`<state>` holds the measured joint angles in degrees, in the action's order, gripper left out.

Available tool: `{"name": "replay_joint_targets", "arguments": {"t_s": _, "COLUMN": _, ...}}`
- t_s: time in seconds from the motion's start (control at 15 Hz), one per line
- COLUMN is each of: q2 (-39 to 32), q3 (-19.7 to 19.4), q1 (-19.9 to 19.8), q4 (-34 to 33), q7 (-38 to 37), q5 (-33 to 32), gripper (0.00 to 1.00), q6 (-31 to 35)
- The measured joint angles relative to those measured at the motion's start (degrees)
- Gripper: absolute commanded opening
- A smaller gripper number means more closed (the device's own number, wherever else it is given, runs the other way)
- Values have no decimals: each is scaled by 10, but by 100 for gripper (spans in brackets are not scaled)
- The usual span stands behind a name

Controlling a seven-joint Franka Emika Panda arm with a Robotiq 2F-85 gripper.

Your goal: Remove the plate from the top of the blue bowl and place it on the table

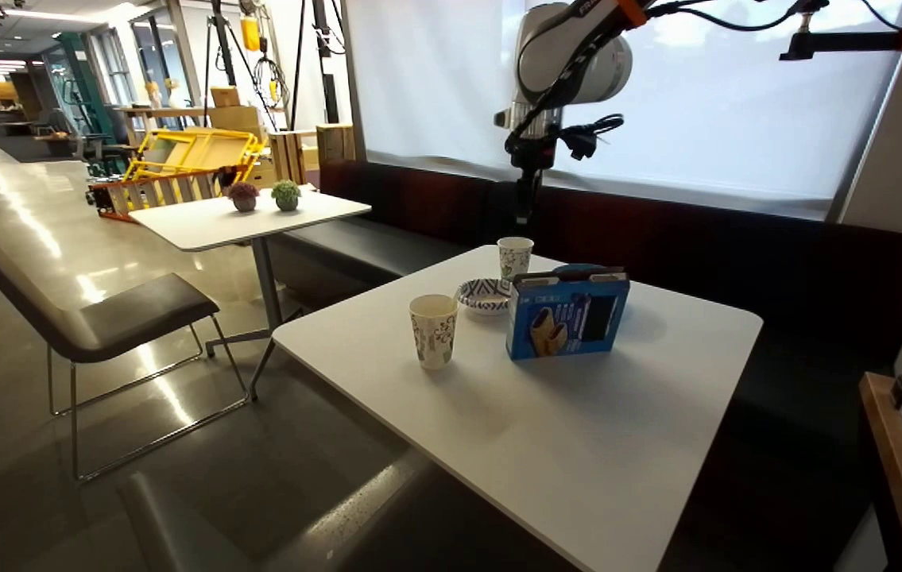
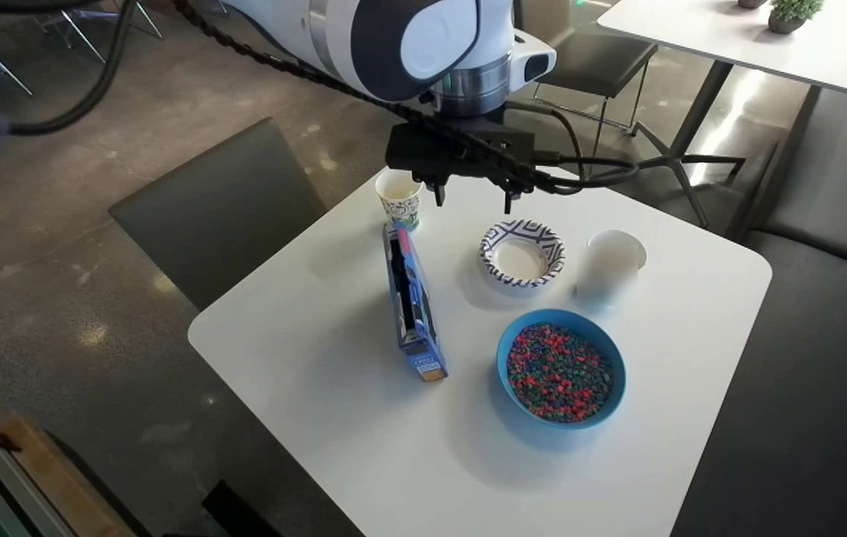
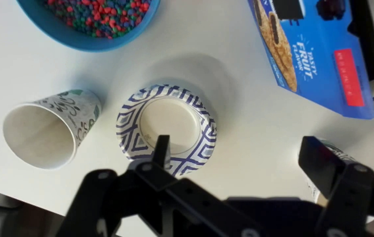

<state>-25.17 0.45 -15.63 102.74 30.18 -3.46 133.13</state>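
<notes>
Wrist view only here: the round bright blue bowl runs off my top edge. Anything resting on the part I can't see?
Observer: Nothing. An exterior view shows all of the round bright blue bowl, its rim uncovered, with small red, green and blue pieces inside.
Operator: Lower right, a black finger of my open end effector hides most of something pale. What is it, and is it upright?
Observer: A white paper cup with a dark curling print. In an exterior view it stands upright on the square white table, apart from the blue cardboard box.
</notes>
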Motion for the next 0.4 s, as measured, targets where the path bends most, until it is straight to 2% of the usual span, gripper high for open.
{"name": "replay_joint_targets", "arguments": {"t_s": 0.2, "q2": 68, "q3": -16, "q1": 2, "q4": 77, "q7": -56, "q5": 0, "gripper": 100, "q6": 54}}
{"name": "replay_joint_targets", "arguments": {"t_s": 0.4, "q2": 111, "q3": -20, "q1": 3, "q4": 113, "q7": -68, "q5": 0, "gripper": 100, "q6": 60}}
